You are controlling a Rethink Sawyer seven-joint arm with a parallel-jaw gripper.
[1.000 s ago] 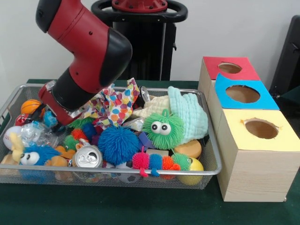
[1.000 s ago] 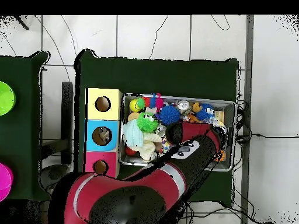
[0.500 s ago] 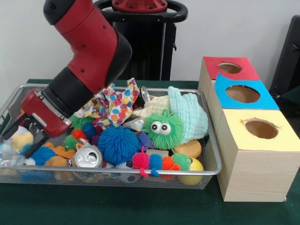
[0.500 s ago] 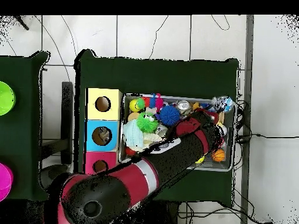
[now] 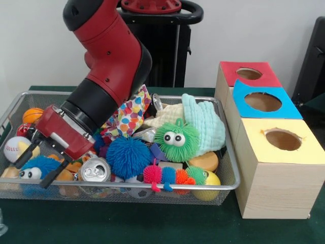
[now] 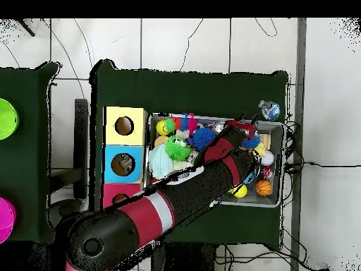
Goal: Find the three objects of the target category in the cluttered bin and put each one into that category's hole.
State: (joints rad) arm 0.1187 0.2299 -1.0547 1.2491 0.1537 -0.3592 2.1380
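Note:
The bin of silver wire mesh holds a heap of toys, balls, cloths and a can; it also shows in the overhead view. My gripper hangs low over the bin's left end, open and empty. Its black fingers straddle a blue fuzzy toy with eyes. The hole in the blue-topped box is at the right, between the red-topped and yellow-topped boxes; it also shows in the overhead view. The arm hides part of the bin's middle in the overhead view.
In the bin lie a soda can, a blue spiky ball, a green puffer with eyes, a baseball and a mint cloth. A crumpled clear plastic piece lies on the table outside the bin.
My gripper rose a little over the bin's left end. The clear plastic that lay in the bin went out over the rim. The gripper now stands open and empty.

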